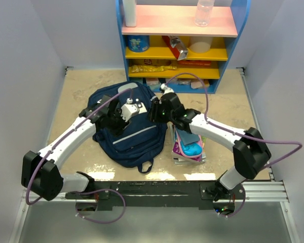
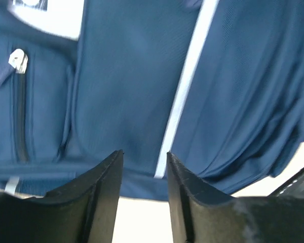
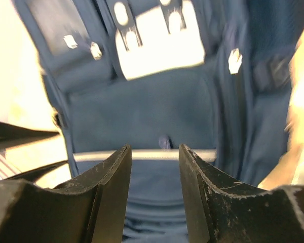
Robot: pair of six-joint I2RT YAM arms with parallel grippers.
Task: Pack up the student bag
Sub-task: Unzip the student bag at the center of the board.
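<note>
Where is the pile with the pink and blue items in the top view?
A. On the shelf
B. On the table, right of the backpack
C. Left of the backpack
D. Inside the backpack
B: the pile lies on the table just beside the right side of the student bag, partly beneath the right arm.

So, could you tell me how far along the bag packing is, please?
Early. Nothing looks packed: the pile of supplies lies beside the student bag. The left gripper and right gripper hover open and empty over it. All packing remains.
</note>
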